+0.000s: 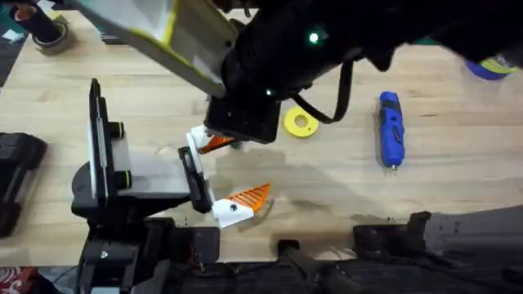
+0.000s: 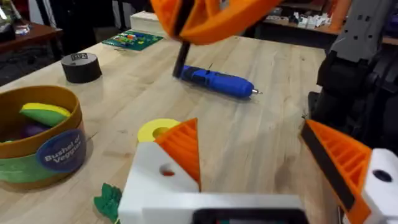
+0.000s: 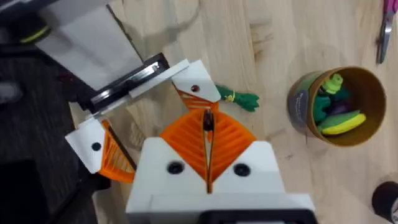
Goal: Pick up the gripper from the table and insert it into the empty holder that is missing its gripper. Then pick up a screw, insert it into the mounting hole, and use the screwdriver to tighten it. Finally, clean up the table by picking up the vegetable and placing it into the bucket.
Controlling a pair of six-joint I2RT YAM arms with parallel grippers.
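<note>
- The right gripper (image 3: 208, 121) is pressing its orange pads together. A small dark bit (image 3: 209, 124) is showing at the tips, too small to identify, just beside the white holder (image 3: 196, 87).
- The left gripper (image 2: 261, 162) is standing wide open, gripping nothing.
- The orange gripper (image 2: 183, 146) is sitting in that holder, beside its reddish mounting hole.
- From overhead, the right arm (image 1: 278, 49) is looming dark and blurred, covering its own fingers.
- The vegetable (image 3: 241, 98) is lying on the table just beyond the holder; the left wrist view is cutting it off at the edge.
- The bucket (image 3: 311, 102) is standing near the vegetable, toys inside.
- The screwdriver (image 1: 391, 129) is lying well apart, near a yellow ring (image 1: 301, 122).
</note>
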